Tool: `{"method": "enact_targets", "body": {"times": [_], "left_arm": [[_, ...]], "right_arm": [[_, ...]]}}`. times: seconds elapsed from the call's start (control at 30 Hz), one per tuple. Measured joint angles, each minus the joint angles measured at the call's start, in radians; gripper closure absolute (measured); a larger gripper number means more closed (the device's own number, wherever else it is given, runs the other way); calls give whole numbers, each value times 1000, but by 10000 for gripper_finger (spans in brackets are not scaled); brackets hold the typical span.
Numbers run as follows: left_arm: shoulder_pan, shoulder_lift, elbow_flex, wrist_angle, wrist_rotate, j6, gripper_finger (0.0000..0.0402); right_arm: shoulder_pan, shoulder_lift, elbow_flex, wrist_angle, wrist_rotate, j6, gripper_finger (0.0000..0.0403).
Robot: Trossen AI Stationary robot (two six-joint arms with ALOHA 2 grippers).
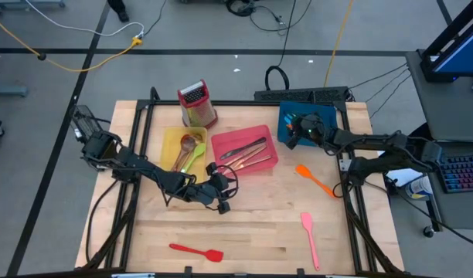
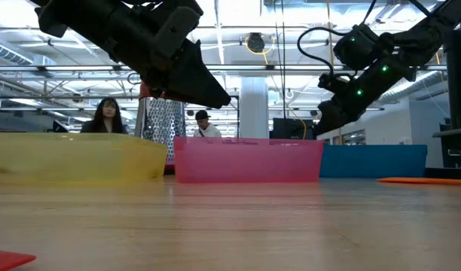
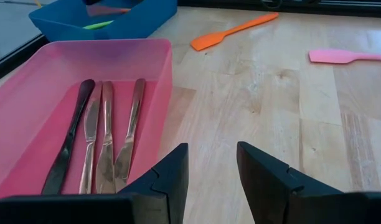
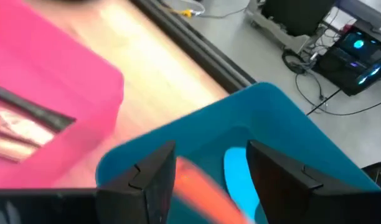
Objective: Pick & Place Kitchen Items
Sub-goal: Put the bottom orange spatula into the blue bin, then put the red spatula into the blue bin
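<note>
My left gripper (image 1: pixel 221 197) (image 3: pixel 212 180) hovers open over bare wood, just off the near left corner of the pink tray (image 1: pixel 271 158), with nothing between its fingers. The pink tray (image 3: pixel 159 68) holds several dark and copper-coloured knives (image 3: pixel 103 140) lying flat. My right gripper (image 1: pixel 292 130) (image 4: pixel 209 180) stands open over the blue tray (image 4: pixel 284 118). A blurred orange-red utensil (image 4: pixel 200 186) and a light blue one (image 4: pixel 237 165) show below its fingers, inside that tray. The yellow tray (image 1: pixel 168 139) holds spoons and a green spatula (image 1: pixel 195 157).
Loose on the table lie an orange spatula (image 1: pixel 315 180), a pink spatula (image 1: pixel 309 239) and a red spatula (image 1: pixel 196 251). A red-topped metal grater (image 1: pixel 196 104) stands upright behind the yellow tray. People show in the room beyond the table's far edge.
</note>
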Motion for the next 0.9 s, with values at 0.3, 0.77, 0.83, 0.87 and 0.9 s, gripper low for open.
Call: {"method": "enact_targets", "body": {"times": [0.3, 0.77, 0.83, 0.87, 0.9], "left_arm": [[0, 0, 0, 1, 0, -14, 261], [-3, 0, 0, 2, 44, -50, 261], [-3, 0, 0, 2, 59, -52, 261], [-3, 0, 0, 2, 66, -52, 261], [-3, 0, 0, 2, 69, -52, 261]], "right_arm": [[-2, 0, 1, 49, -17, 63, 217], [48, -1, 1, 68, -180, 89, 228], [72, -1, 1, 81, -176, 70, 229], [86, -1, 1, 88, -165, 68, 230], [100, -1, 2, 94, -148, 66, 231]]}}
